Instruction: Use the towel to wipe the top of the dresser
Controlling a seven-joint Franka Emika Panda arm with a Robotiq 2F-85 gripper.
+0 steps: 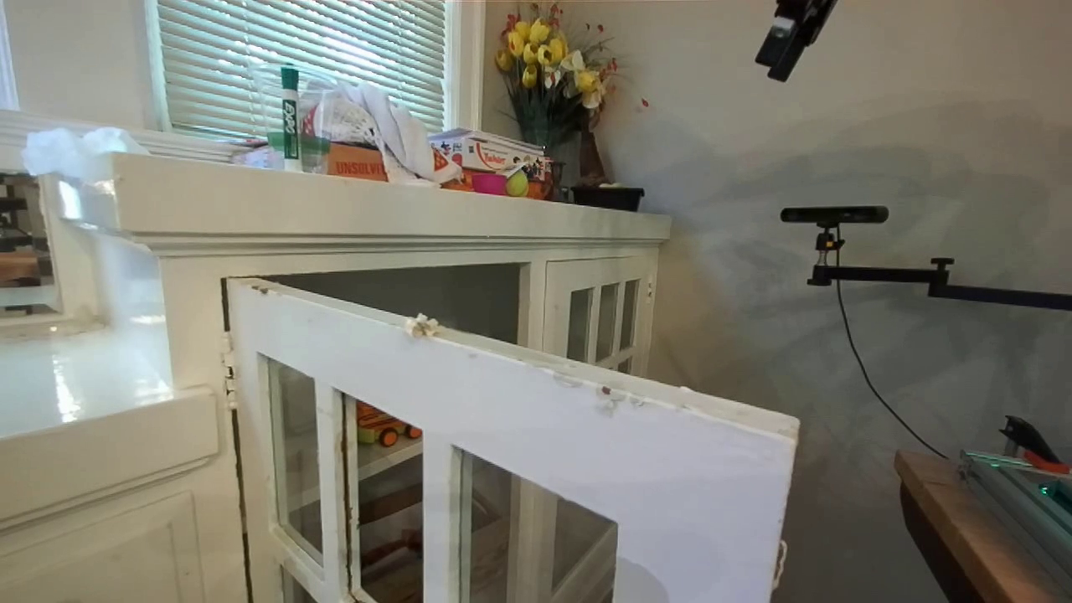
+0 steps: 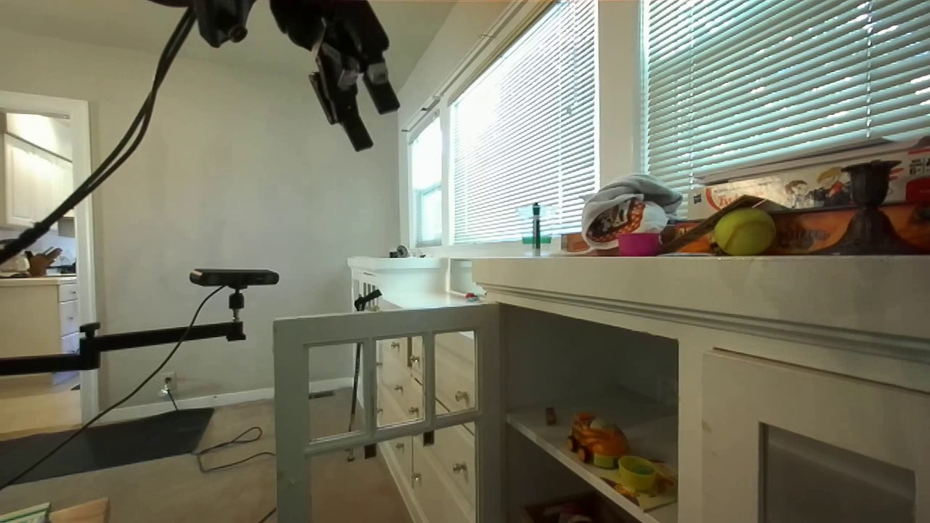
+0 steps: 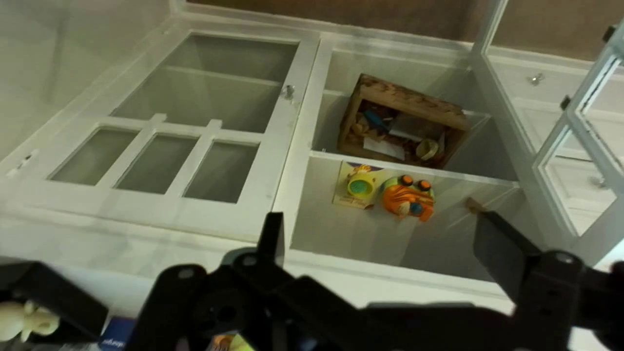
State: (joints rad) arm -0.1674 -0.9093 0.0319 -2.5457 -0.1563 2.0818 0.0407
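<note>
The towel looks like the white-and-grey cloth bundle (image 1: 400,138) heaped among items on the dresser top. It also shows as a crumpled grey-white heap (image 2: 643,192) in an exterior view. The white dresser (image 1: 402,205) has its top edge in both exterior views (image 2: 697,280). My gripper (image 1: 785,67) hangs high in the air, apart from the towel and dresser. In an exterior view the gripper (image 2: 372,125) has its fingers spread and pointing down. In the wrist view the gripper (image 3: 380,226) is open with nothing between the fingers. The towel cannot be made out in the wrist view.
A glass-paned cabinet door (image 1: 519,394) stands swung open below the top. On top are a green marker (image 1: 290,117), boxes (image 2: 799,192), a tennis ball (image 2: 745,231), a pink cup (image 2: 638,244) and a flower vase (image 1: 548,121). A camera arm (image 1: 879,275) stands beside the wall.
</note>
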